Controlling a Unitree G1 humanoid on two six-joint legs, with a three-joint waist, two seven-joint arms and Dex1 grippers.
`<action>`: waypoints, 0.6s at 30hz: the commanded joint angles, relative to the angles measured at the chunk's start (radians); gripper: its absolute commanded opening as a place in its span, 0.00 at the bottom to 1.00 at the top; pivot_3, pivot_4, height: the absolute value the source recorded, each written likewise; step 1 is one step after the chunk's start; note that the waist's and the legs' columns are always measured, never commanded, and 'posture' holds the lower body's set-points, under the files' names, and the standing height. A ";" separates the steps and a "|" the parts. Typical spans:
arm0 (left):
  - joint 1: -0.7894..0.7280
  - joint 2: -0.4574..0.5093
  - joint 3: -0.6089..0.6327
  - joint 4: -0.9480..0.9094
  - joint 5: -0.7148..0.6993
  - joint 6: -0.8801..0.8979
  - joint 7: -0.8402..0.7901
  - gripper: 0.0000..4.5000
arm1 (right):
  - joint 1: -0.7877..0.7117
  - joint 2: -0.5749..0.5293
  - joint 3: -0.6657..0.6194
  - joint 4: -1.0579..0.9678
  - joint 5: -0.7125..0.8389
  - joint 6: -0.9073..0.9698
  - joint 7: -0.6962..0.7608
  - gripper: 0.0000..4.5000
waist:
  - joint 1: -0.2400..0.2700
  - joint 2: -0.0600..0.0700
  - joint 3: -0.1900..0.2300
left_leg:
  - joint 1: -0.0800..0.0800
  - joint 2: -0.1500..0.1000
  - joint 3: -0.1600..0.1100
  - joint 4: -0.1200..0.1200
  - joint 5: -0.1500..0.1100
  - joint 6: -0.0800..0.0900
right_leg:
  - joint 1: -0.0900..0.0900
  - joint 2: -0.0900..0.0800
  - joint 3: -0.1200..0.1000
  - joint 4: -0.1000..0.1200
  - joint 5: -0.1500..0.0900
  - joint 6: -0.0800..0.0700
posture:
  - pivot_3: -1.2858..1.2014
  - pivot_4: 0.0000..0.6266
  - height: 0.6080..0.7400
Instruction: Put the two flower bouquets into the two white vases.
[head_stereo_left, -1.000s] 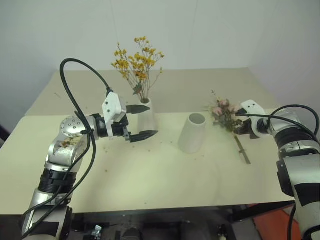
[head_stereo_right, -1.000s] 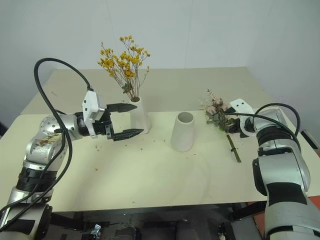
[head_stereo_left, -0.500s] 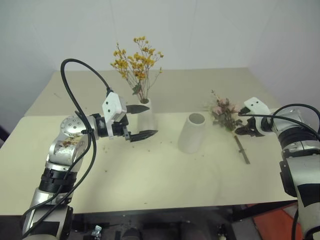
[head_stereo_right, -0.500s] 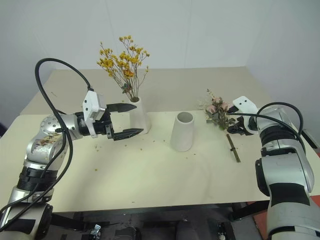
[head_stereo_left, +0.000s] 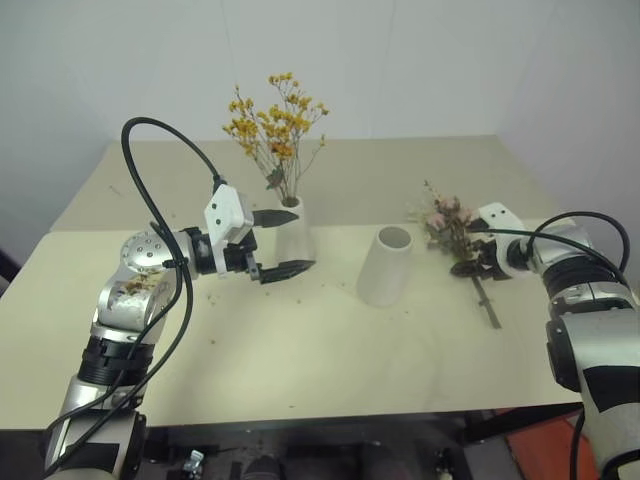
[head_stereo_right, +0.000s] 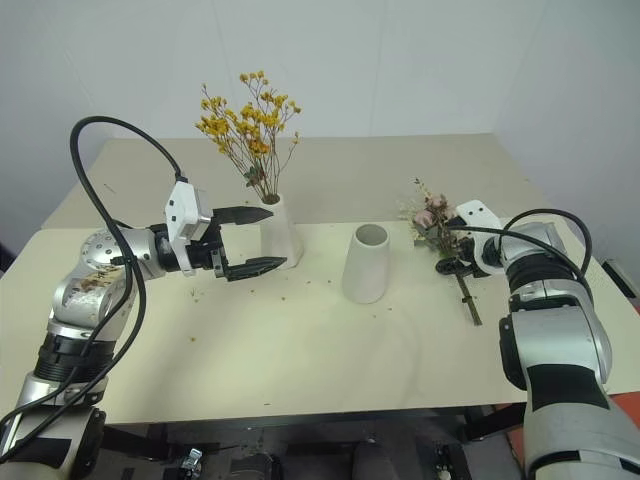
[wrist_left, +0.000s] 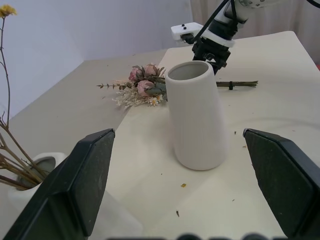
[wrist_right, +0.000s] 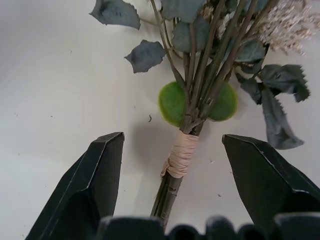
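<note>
Pink-cream bouquet (wrist_right: 200, 75) blooms cut off beyond open right hand (wrist_right: 175, 200).

On the table (head_stereo_left: 300, 340), the slim vase (head_stereo_left: 293, 232) stands left of centre, toward the far edge, with the dried-flower bouquet (head_stereo_left: 275, 125) upright in it. The wide-mouthed vase (head_stereo_left: 385, 265) stands just right of centre, apart from the slim vase. The leafy bouquet (head_stereo_left: 452, 228) lies flat on the tabletop near the right edge, blooms toward the far edge, stems toward the near edge.
</note>
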 joint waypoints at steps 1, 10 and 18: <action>-0.009 0.006 0.007 -0.039 -0.002 -0.009 0.011 1.00 | -0.014 -0.004 -0.037 0.010 0.013 -0.023 -0.052 0.64 | 0.000 0.000 0.000 | 0.000 0.000 0.000 0.000 0.000 0.000 | 0.000 0.000 0.000 0.000 0.000 0.000 | 0.52 0.24 1.00; -0.003 -0.004 0.018 -0.038 -0.014 -0.019 0.019 1.00 | -0.021 -0.017 -0.075 -0.017 0.028 -0.011 -0.095 0.05 | 0.000 0.000 0.000 | 0.000 0.000 0.000 0.000 0.000 0.000 | 0.000 0.000 0.000 0.000 0.000 0.000 | 0.52 0.24 1.00; -0.011 -0.010 0.017 -0.034 -0.019 -0.021 0.013 1.00 | 0.116 -0.013 -0.304 -0.368 0.147 -0.231 -0.398 0.05 | 0.002 0.001 0.000 | -0.001 0.000 0.000 0.000 0.000 0.000 | 0.000 0.000 0.000 0.000 0.000 0.000 | 0.52 0.24 1.00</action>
